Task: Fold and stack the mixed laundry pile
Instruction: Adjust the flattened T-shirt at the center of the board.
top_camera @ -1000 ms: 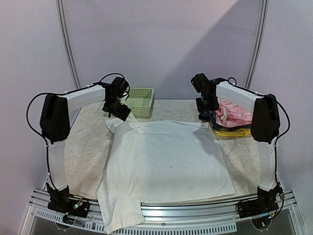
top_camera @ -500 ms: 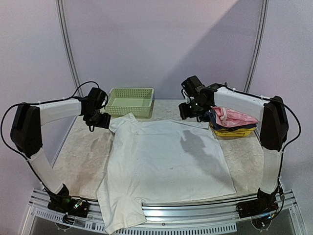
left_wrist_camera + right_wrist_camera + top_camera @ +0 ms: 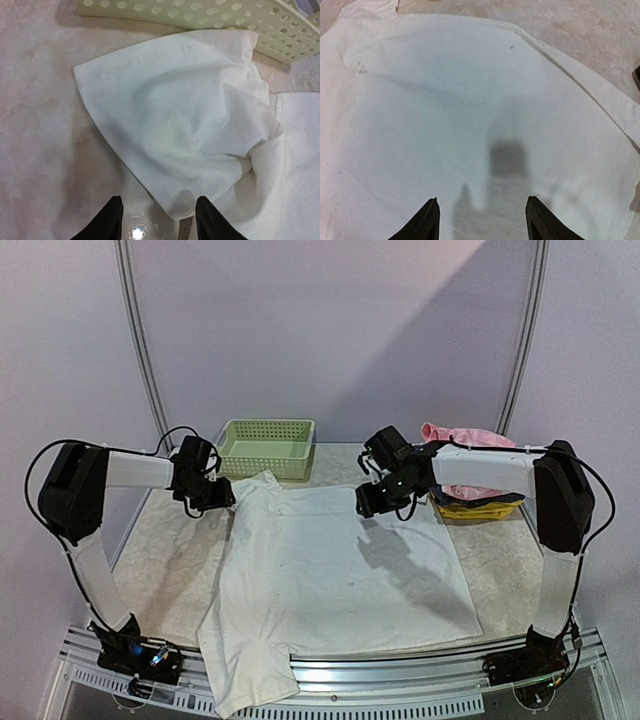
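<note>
White cloth covered most of the table (image 3: 165, 560). The large shirt (image 3: 340, 560) lay spread flat in the middle, and its near left corner hung over the front edge. Its far left sleeve (image 3: 175, 115) was rumpled, with its top edge just beside the wall of the pale green basket (image 3: 265, 448).

The left gripper (image 3: 159, 200) hung low over the tip of that sleeve. Its fingers were apart, one over bare table and one over the cloth, and they clasped nothing. The right gripper (image 3: 482, 200) hovered above the far middle of the shirt. Its jaws were likewise parted and empty, and its shadow fell on the smooth fabric below.

The pink piece (image 3: 455, 432) sat at the far right of the table on top of the folded clothes (image 3: 470, 508), dark blue over yellow. The right arm crossed in front of it and hid part of it.
</note>
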Available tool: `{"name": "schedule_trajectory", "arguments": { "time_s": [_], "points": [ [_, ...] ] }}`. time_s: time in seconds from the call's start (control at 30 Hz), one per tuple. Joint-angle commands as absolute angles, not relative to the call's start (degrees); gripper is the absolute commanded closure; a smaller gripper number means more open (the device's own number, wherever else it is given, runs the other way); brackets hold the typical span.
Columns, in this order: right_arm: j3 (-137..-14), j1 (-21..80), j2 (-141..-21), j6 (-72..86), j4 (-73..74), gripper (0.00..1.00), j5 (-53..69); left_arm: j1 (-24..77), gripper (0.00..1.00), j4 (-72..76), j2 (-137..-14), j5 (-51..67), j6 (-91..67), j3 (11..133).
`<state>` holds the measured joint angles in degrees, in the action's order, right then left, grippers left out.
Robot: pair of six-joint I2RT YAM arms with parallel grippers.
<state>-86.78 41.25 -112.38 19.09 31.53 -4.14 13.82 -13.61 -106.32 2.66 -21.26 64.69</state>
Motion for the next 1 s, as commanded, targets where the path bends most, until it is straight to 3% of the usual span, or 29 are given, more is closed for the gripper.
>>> {"name": "schedule_trajectory", "arguments": {
  "time_s": [0.0, 0.33, 0.53, 0.6, 0.73, 0.97],
  "points": [
    [-83.6, 42.2, -110.1, 20.3, 29.2, 0.41, -2.6, 13.3, 0.51, -9.1, -108.9, 6.7, -23.7, 64.8],
    [-77.9, 42.3, -109.6, 21.6, 27.2, 0.41, -1.0, 13.3, 0.60, -3.6, -112.2, 9.9, -26.5, 64.4],
    [-74.0, 42.3, -109.5, 23.0, 25.1, 0.42, -0.6, 13.3, 0.59, -2.3, -112.6, 9.8, -27.4, 63.3],
    [-73.7, 42.3, -109.6, 23.1, 25.0, 0.42, -0.6, 13.3, 0.68, -1.7, -113.0, 9.8, -27.4, 63.0],
    [-73.1, 42.3, -109.9, 23.1, 24.9, 0.42, -0.7, 13.4, 1.00, 1.6, -113.5, 11.5, -27.6, 62.5],
    [-71.2, 42.3, -110.2, 24.0, 24.6, 0.42, -2.0, 13.4, 1.00, -7.9, -107.9, 5.6, -23.3, 64.6]
  ]
}}
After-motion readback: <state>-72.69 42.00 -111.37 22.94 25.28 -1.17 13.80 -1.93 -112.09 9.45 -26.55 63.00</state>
